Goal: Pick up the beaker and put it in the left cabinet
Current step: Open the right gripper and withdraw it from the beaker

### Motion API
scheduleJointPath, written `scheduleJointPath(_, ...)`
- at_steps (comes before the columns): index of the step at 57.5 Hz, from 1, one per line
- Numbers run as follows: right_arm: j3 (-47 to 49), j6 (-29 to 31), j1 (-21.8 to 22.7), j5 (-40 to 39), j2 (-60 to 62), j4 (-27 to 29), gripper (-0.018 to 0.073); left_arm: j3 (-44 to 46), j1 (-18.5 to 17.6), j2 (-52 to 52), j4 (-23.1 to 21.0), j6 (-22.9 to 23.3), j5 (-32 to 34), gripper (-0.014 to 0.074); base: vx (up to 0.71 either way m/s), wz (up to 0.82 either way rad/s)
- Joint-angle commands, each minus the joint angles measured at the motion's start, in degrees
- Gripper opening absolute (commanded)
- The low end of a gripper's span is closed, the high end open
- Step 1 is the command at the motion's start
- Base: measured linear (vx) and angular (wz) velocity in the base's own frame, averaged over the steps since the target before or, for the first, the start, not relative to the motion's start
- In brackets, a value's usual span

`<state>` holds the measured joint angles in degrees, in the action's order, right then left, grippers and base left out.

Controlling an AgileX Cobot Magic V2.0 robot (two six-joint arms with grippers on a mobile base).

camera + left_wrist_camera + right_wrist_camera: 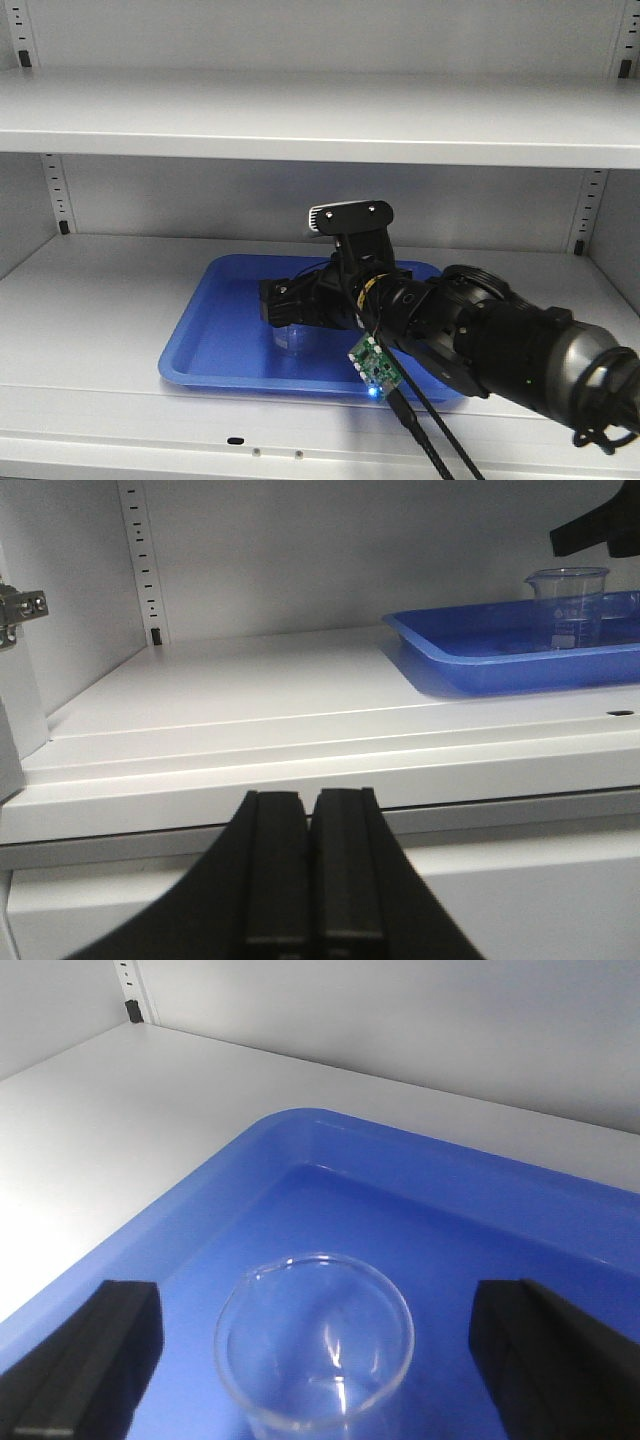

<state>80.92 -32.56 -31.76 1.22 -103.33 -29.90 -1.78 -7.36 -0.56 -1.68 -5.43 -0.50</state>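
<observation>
Beaker point(315, 1340) stands upright inside blue tray point(215, 350), on the middle shelf of the left cabinet point(100, 320). Tray sits around shelf centre, toward the near edge. Right gripper point(315, 1360) reaches in from the right, jaws spread wide, one finger point(80, 1360) either side of the glass, neither touching it. Left gripper point(310, 880) hangs low before the shelf's near edge, well apart from the tray, jaws pressed together. Slotted strip point(140, 560) runs up the far left corner.
</observation>
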Motion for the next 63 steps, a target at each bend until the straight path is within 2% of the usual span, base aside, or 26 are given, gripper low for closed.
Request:
scheduleJointPath(1,0.04,-0.13,0.18,-3.69,5.05,-0.36,0.0652,-0.93,-0.03,-1.08,-0.42,0.19,4.81,0.0001,0.00,0.00)
scheduleJointPath(30,-9.13,-0.13,0.14,-3.20,15.17,-0.36,0.0636,-0.93,-0.03,-1.08,-0.42,0.19,4.81,0.0001,0.00,0.00)
scheduleJointPath(51,-21.05,-0.17,0.20,-2.00,25.53,-0.36,0.0624,-0.93,-0.03,-1.08,-0.42,0.19,4.81,0.0001,0.00,0.00)
scheduleJointPath(63,-22.44,-0.17,0.20,-2.00,27.29,-0.36,0.0601,-0.93,-0.03,-1.08,-0.42,0.19,4.81,0.0001,0.00,0.00)
